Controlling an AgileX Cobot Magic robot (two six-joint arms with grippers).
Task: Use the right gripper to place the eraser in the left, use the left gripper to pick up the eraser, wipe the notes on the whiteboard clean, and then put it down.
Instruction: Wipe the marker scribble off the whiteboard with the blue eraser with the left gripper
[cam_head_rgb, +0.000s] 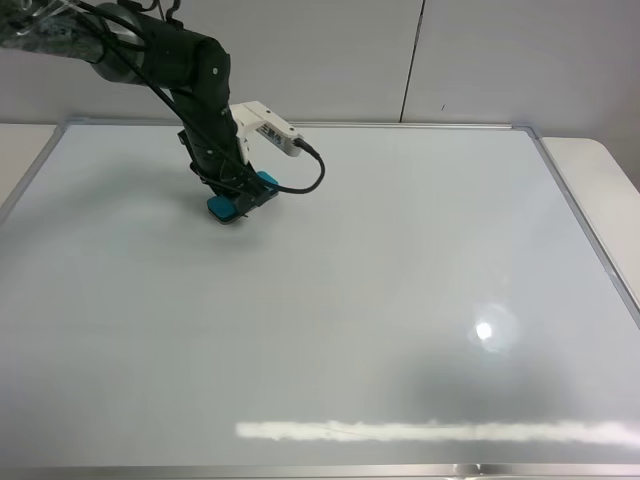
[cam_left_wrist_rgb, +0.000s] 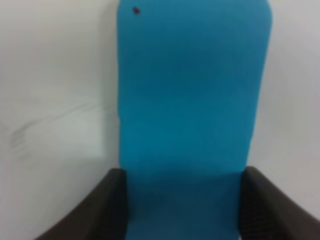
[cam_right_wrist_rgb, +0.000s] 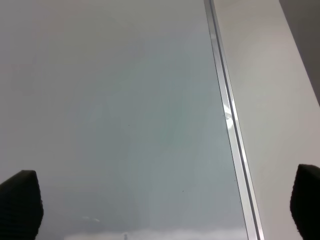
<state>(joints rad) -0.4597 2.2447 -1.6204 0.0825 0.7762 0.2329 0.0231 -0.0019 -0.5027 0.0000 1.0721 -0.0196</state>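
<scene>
The whiteboard (cam_head_rgb: 330, 320) fills most of the exterior high view. My left gripper (cam_head_rgb: 238, 200) is down on its far left part, shut on the teal-blue eraser (cam_head_rgb: 222, 209), which lies on the board. In the left wrist view the eraser (cam_left_wrist_rgb: 192, 100) stands between the two black fingers (cam_left_wrist_rgb: 107, 210), with a small dark speck near its far end. A faint grey smear of the notes (cam_left_wrist_rgb: 55, 125) shows on the board beside it. The right gripper shows only in the right wrist view (cam_right_wrist_rgb: 165, 205), wide open and empty above the board's silver frame (cam_right_wrist_rgb: 227, 120).
A white tabletop (cam_head_rgb: 600, 170) lies beyond the board's right frame, and also shows in the right wrist view (cam_right_wrist_rgb: 275, 100). A black cable (cam_head_rgb: 305, 180) loops from the left arm's white housing. Light glare (cam_head_rgb: 430, 432) runs along the board's near edge.
</scene>
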